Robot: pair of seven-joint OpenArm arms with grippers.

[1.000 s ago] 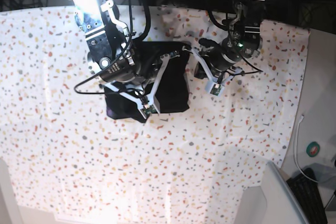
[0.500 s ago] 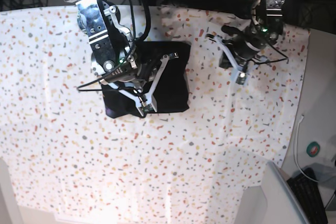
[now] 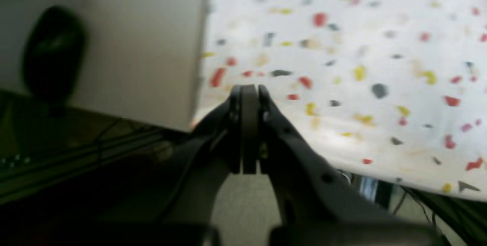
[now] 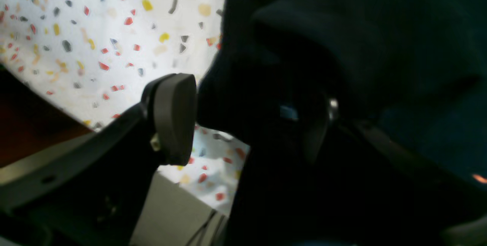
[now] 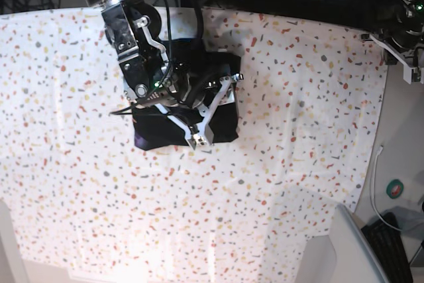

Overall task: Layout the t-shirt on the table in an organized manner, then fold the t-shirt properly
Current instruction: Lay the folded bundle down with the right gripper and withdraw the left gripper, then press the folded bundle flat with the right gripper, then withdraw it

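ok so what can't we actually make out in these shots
- Base view: much of the shirt lies under the right arm, so how neat the fold is stays hidden.
- Right wrist view: the right tool has one dark finger lost against black cloth; whether it touches the shirt is unclear.
- Base view: the left tool is cut by the frame's edge; only the left wrist view shows it shut.

The left gripper point(image 3: 249, 97), jaws pressed together and empty, hangs over the table point(image 3: 342, 48) edge.
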